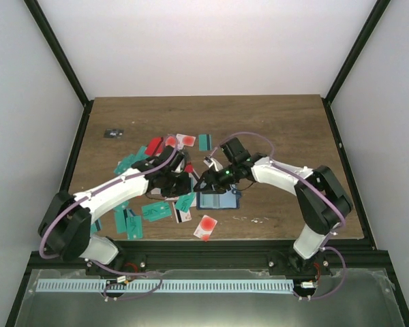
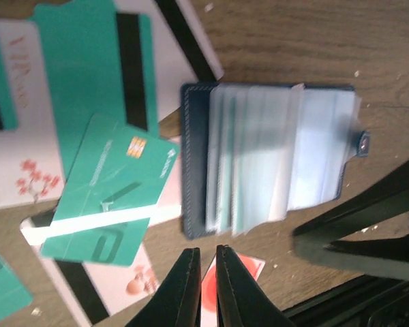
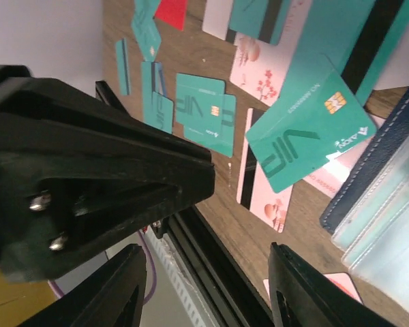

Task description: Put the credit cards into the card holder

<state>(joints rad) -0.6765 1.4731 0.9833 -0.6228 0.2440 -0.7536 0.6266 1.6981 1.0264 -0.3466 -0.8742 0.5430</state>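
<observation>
Teal credit cards (image 1: 131,163) lie scattered on the table (image 1: 293,129), most still unfiled. Left gripper (image 2: 204,286): fingers nearly pressed together, nothing visible between. Card holder (image 2: 259,157) lies open at centre, sleeves apparently part-filled. Right gripper (image 3: 204,293): spread wide, empty, beside the holder.

The card holder (image 2: 269,160) lies open and flat at the centre of the left wrist view, navy with clear sleeves fanned across it and a clasp tab at its right edge. The credit cards (image 2: 112,197), mostly teal and some white with red blossoms, overlap just left of it.
</observation>
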